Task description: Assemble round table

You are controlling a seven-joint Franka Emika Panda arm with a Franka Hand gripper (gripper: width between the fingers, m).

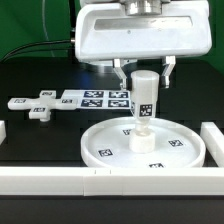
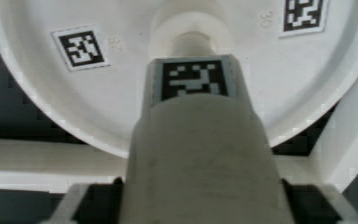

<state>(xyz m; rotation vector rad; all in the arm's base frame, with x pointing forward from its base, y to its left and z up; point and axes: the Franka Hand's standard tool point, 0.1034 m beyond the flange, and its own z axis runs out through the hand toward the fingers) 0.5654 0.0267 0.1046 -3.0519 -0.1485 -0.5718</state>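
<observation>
Well, the pincer (image 1: 145, 75) is clamped on the upright white post (image 1: 144, 105), its foot at the hub of the big disc (image 1: 108, 148) by the desk's (image 1: 40, 75) nearest edge in the exterior view; I'd guess any tilt could jam it or skid the disc.

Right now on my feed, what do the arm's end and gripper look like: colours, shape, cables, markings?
The gripper has a broad white boxy housing with rounded corners, under a grey metal flange. Two slim grey fingers hang below it; in the wrist view their bases look dark. What looks like a thin black cable curves in behind. I see no markings on it.
</observation>
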